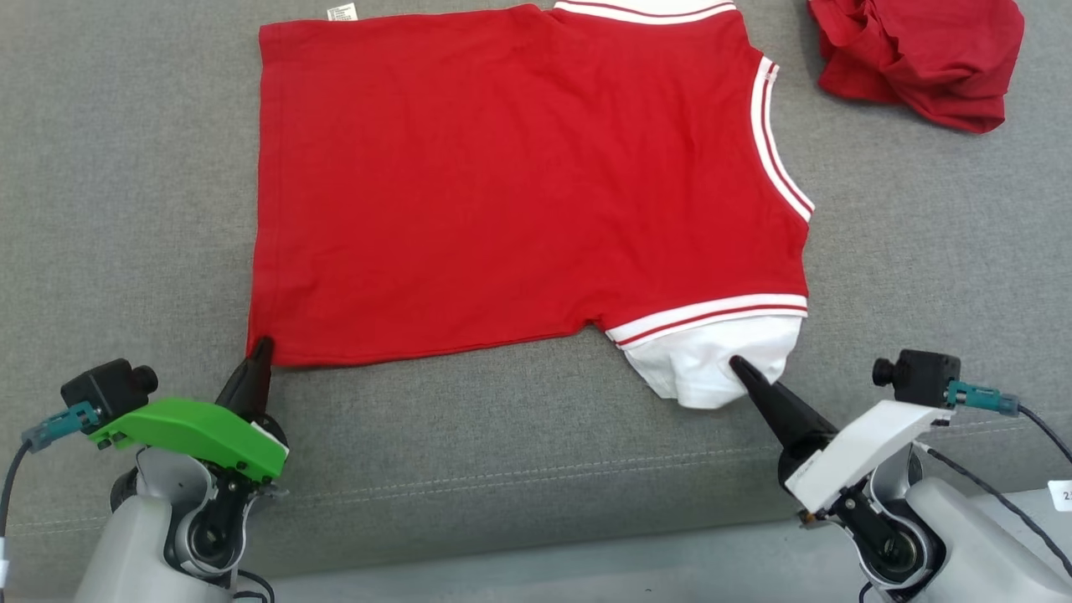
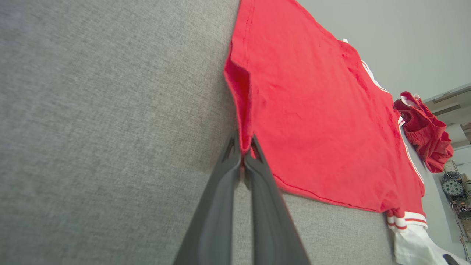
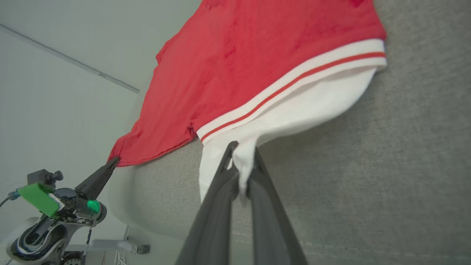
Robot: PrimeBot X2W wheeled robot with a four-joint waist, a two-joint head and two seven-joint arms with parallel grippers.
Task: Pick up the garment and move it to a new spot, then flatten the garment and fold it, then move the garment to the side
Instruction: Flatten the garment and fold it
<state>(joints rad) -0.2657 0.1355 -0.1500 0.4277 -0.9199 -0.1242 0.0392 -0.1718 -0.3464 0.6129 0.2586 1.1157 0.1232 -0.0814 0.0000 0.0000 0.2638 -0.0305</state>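
**Both near corners pinched, fold ready to go**

The red T-shirt (image 1: 519, 184) lies spread flat on the grey upholstered cushion (image 1: 126, 209), collar to the right and hem to the left. The left gripper (image 1: 261, 347) is pressed tight on the near-left hem corner; its wrist camera shows red cloth nipped between the tips. Over on the right, the right gripper (image 1: 737, 364) is pinching the white sleeve (image 1: 695, 368), a fold of it bunched between the jaws.

By my reading, this is the set-up for a fold, near edge over to far edge. Both arms should rise together and level, keeping that near edge taut. The sleeve grip is the worry, since soft cloth may stretch and let the body sag. A crumpled red garment (image 1: 921, 59) sits far right, well apart, so steer clear of it.
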